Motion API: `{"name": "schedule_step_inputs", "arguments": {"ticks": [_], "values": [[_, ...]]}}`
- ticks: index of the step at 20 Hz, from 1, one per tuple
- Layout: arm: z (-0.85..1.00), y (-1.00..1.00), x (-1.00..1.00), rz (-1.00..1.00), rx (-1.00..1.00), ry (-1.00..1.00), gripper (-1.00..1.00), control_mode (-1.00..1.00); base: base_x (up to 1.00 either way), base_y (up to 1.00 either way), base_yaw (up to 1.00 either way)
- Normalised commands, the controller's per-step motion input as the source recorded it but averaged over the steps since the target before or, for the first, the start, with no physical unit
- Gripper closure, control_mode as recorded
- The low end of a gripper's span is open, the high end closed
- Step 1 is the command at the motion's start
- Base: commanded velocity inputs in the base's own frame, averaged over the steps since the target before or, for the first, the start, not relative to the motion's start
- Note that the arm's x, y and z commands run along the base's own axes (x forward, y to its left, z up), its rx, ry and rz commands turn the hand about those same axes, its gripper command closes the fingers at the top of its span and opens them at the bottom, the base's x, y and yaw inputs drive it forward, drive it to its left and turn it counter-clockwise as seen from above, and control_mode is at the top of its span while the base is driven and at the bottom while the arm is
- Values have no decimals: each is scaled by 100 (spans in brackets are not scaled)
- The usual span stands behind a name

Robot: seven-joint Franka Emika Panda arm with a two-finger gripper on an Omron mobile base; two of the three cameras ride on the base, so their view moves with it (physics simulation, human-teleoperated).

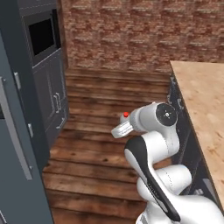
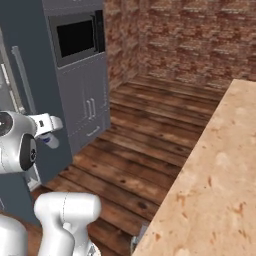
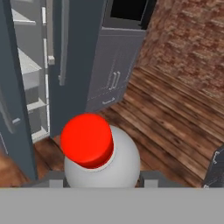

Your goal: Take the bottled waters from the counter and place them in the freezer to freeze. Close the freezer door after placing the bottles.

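Red-capped bottle [image 3: 101,162] sits clamped between the pincer [image 3: 101,180] fingers, facing the freezer [image 3: 30,87].

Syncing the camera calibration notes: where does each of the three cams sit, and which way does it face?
Left base view: behind the arm's left, facing the wood floor, wall-oven cabinet and counter; white arm lower right.
Right base view: behind its right, same oven cabinet and counter; arm lower left.
Hand view: on the hand, looking past the red-capped bottle held in the gripper toward the open freezer.
Shared: both base views and the hand view show the oven cabinet.
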Motion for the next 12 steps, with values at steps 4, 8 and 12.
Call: {"name": "schedule_step_inputs", "arguments": {"ticks": [4,8,12], "values": [[0,0,0,0,0,0,100,100,100,-52,-10],[0,0,0,0,0,0,100,100,95,-34,-7],[0,0,0,0,0,0,100,100,73,22,-9]]}}
